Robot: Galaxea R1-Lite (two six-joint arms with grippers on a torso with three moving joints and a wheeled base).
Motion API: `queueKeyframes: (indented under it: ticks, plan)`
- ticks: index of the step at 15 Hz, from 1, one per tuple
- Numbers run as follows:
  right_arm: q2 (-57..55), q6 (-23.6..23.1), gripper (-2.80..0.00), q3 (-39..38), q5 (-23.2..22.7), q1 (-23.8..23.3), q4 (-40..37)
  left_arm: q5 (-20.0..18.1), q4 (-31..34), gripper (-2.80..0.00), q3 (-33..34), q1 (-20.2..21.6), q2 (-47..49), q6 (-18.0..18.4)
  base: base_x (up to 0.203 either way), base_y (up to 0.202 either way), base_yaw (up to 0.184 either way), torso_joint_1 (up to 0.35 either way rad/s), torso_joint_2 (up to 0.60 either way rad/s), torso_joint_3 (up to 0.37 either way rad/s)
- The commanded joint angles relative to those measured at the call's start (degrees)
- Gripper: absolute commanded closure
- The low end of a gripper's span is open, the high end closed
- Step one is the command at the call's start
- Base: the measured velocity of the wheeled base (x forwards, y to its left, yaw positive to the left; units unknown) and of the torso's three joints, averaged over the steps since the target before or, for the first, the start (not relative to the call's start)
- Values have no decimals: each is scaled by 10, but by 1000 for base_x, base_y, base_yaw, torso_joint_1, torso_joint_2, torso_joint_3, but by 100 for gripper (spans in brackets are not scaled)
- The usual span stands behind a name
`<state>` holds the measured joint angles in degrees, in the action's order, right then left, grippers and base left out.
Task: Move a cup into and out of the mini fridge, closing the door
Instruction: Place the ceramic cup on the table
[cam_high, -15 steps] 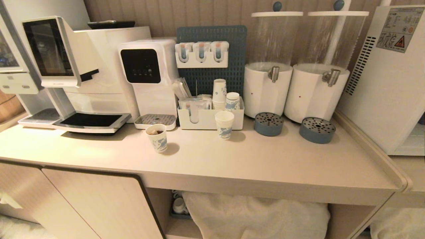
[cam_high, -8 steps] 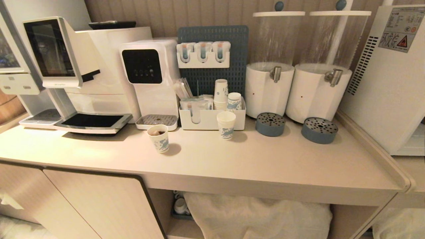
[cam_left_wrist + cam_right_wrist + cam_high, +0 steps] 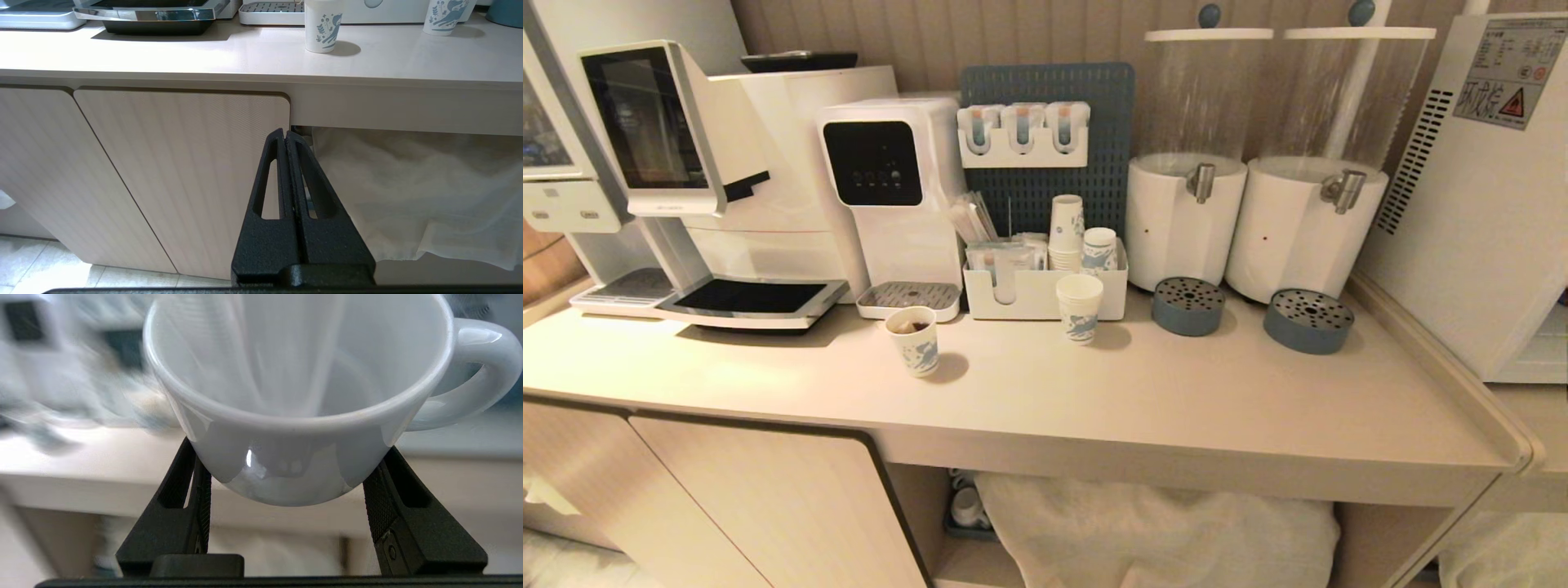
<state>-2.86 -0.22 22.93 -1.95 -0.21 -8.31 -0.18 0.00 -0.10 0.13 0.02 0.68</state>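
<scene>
The cup [image 3: 294, 396], a squat white ceramic one with a side handle, fills the right wrist view. My right gripper [image 3: 290, 473] is shut on its lower body, one black finger [image 3: 192, 490] on each side. The cup is upright and held off the counter. The mini fridge [image 3: 1478, 204] stands at the far right of the head view, showing its vented side wall and warning sticker. Its door is out of view. My left gripper [image 3: 284, 134] is shut and empty, low in front of the cabinet door [image 3: 184, 171]. Neither arm shows in the head view.
On the counter [image 3: 1176, 408] stand two blue-printed paper cups [image 3: 913, 339] [image 3: 1079, 306], a coffee machine [image 3: 727, 180], a water dispenser [image 3: 890, 188], a cup organiser [image 3: 1029, 298], two drink dispensers [image 3: 1184, 212] [image 3: 1303, 220] and two round drip trays [image 3: 1187, 305]. White cloth [image 3: 1152, 531] fills the space below.
The whole head picture has shifted a few pixels to the right, so the camera moved slightly. Nothing on the counter has moved.
</scene>
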Motion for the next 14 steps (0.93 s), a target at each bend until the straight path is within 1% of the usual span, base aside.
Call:
queueKeyframes:
  ticks: [1, 3, 4, 7, 8, 10, 12, 13, 14]
  plan:
    - [-77, 13, 0, 96, -17, 4, -40, 0, 0, 0, 0, 0, 0, 0, 0, 0, 0, 0, 0, 0]
    - [-175, 36, 0, 153, -38, 27, -68, 0, 0, 0, 0, 0, 0, -3, 0, 0, 0, 0, 0, 0]
    - [-222, 50, 0, 175, -47, 47, -74, 0, 0, 0, 0, 0, 0, -4, 0, 0, 0, 0, 0, 0]
    - [-321, 92, 0, 198, -68, 104, -65, 0, 0, 0, 0, 0, 0, -4, 0, 0, 0, 0, 0, 0]
    - [-348, 103, 0, 198, -83, 113, -56, 0, 0, 0, 0, 0, 0, -4, 0, 0, 0, 0, 0, 0]
    - [-402, 110, 0, 193, -139, 118, -33, 0, 0, 0, 0, 0, 0, -4, 0, 0, 0, 0, 0, 0]
    - [-458, 105, 0, 182, -180, 114, 3, 0, 0, 0, 0, 0, 0, -4, 0, 0, 0, 0, 0, 0]
    - [-488, 97, 0, 169, -203, 98, 38, 0, 0, 0, 0, 0, 0, -4, 0, 0, 0, 0, 0, 0]
    - [-514, 84, 0, 155, -240, 63, 76, 0, 0, 0, 0, 0, 0, -4, 0, 0, 0, 0, 0, 0]
